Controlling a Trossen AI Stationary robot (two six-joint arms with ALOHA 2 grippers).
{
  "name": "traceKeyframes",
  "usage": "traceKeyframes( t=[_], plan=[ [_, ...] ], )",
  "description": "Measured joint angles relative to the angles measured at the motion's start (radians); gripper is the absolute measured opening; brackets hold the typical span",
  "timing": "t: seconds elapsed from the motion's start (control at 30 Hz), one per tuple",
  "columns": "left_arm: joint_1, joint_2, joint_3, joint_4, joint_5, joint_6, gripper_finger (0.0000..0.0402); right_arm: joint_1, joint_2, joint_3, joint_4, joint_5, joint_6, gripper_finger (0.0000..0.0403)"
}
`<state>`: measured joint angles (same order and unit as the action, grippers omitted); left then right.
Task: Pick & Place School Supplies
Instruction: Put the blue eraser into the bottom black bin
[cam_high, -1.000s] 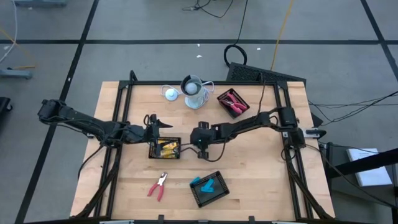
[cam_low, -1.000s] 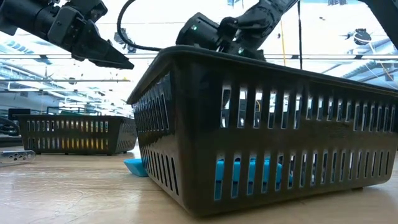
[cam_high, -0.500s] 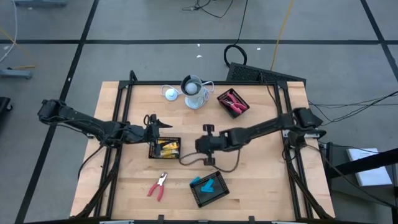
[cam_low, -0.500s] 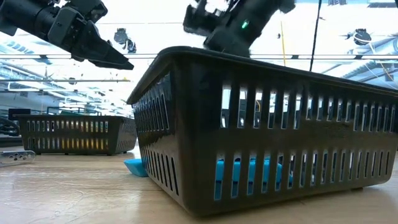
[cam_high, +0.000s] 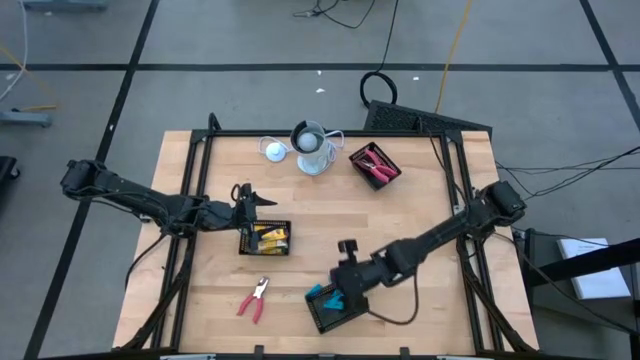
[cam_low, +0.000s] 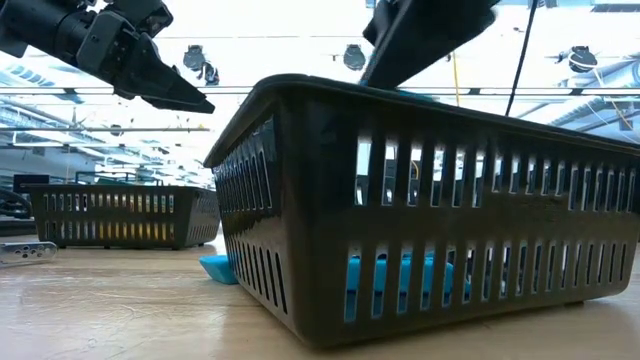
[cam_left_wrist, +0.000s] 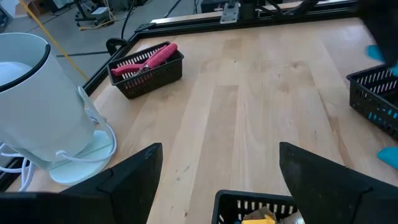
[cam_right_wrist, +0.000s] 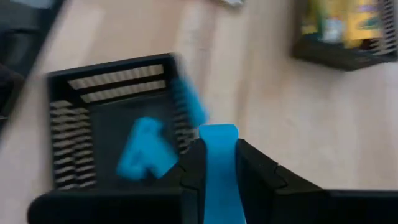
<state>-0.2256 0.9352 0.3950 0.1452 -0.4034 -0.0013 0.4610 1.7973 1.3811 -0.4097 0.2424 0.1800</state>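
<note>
While the right gripper (cam_high: 340, 296) hangs over the front black mesh rectangular tray (cam_high: 337, 312), its fingers (cam_right_wrist: 258, 169) pinch a light-blue oblong piece (cam_right_wrist: 219, 163) btwn them, upright in the right wrist view. That front tray is the landmark here. Inside it lie more light-blue oblong pieces (cam_right_wrist: 145, 149), and one small blue piece (cam_low: 215, 267) sits on the wooden table (cam_high: 420, 240) just beside the tray's left wall, touching or nearly so; can't tell which. In the low view the tray wall (cam_low: 420, 230) fills the foreground, blue showing through its slots, w/ the right arm coming down from above its rim.

Left of the front tray, apart from it, a red-handled plier-like tool (cam_high: 254, 298) lies flat on the table. Behind and left of the front tray stands a second black mesh tray (cam_high: 264, 239) holding yellow-and-black oblong pieces (cam_high: 270, 238). The left gripper (cam_high: 252, 197) hovers at that second tray's far edge, fingers (cam_left_wrist: 134, 171) spread wide, nothing btwn them.

Far behind the front tray, toward the table's back-right, a third black mesh tray (cam_high: 375, 164) holds more red-handled tools (cam_left_wrist: 149, 58). Left of that third tray stand a pale grey cup (cam_high: 311, 147) and a round white disc (cam_high: 274, 150), close together at the table's back edge.
</note>
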Motion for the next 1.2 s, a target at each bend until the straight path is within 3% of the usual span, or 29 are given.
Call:
traceKeyframes(
  t=[0.5,0.9,1.2],
  plan=[
    [0.0,0.0,0.0,-0.008,0.0,-0.016,0.0326,0.062,0.072,-0.035,0.134,-0.191,0.072,0.0049],
    [0.0,0.0,0.0,-0.015,0.001,-0.02,0.0326,0.0,0.119,-0.122,0.151,-0.22,0.139,0.0049],
    [0.0,0.0,0.0,-0.015,0.001,-0.018,0.0326,-0.016,0.116,-0.156,0.106,-0.157,0.187,0.0049]
  ],
)
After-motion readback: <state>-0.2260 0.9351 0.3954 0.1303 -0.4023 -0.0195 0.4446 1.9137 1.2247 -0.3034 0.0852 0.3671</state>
